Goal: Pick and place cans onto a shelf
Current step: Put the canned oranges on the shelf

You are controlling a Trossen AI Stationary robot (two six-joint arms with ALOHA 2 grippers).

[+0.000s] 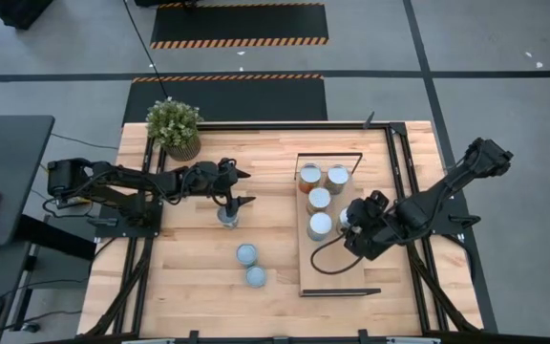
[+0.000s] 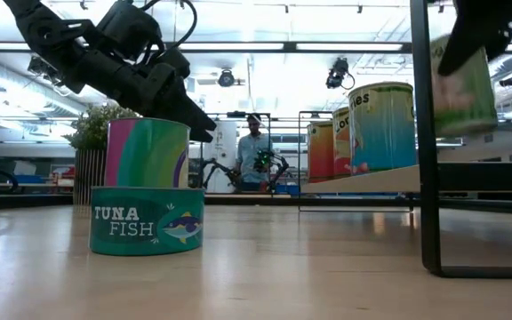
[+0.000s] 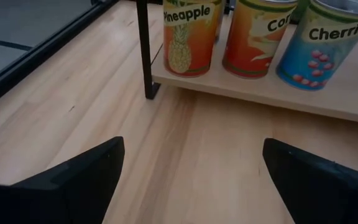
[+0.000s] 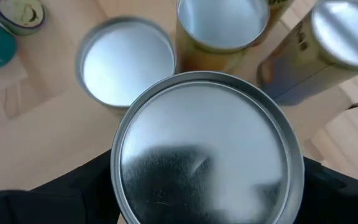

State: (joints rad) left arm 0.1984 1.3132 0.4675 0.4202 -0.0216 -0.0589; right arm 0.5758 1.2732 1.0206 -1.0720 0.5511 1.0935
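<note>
Four cans stand on the shelf (image 1: 342, 277): two at its far end (image 1: 309, 175) (image 1: 337, 175) and two nearer the front. My right gripper (image 1: 337, 227) is shut on another can (image 1: 320, 225) over the shelf. Three cans stand on the table: a tall one (image 1: 227, 218) and two flat ones (image 1: 246, 253) (image 1: 255, 276). My left gripper (image 1: 240, 188) is open just above and beyond the tall can (image 2: 147, 151), touching nothing. In the left wrist view, only bare table lies between its fingers (image 3: 191, 149). My right gripper pinches the can's side wall just under its top rim (image 4: 120, 180) between its two fingers (image 4: 73, 193), one on each side. The fingers come slanting down from the table's right. The can stays upright, and in the low view (image 2: 465, 84) it shows clear of the shelf board.
A potted plant (image 1: 173, 127) stands at the far left of the table. A flat tuna can (image 2: 147, 222) stands in front of the tall can. The shelf's black frame post (image 2: 429, 178) rises at its end. A person stands in the room beyond (image 2: 252, 147).
</note>
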